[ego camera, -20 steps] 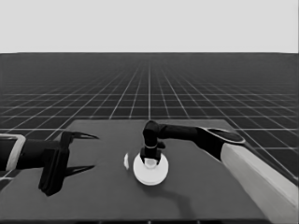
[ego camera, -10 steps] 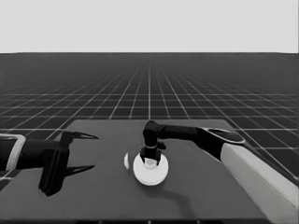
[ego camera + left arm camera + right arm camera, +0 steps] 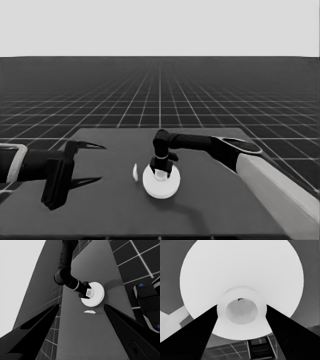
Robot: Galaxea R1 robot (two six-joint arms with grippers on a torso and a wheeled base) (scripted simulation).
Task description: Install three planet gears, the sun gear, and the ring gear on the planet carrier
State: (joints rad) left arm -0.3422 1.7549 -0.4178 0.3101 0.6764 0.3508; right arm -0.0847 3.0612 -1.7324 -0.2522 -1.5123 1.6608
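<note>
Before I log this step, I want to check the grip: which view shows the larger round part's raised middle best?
The right wrist view: the raised middle sits between the right gripper fingers. The head view shows the larger round part mostly under the gripper; the left wrist view shows it far off.

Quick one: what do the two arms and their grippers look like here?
Both arms are black near the gripper and pale grey farther back. The left gripper has two long, pointed black fingers. The right gripper has the same fingers, seen as dark wedges in its wrist view. No cables are visible.
</note>
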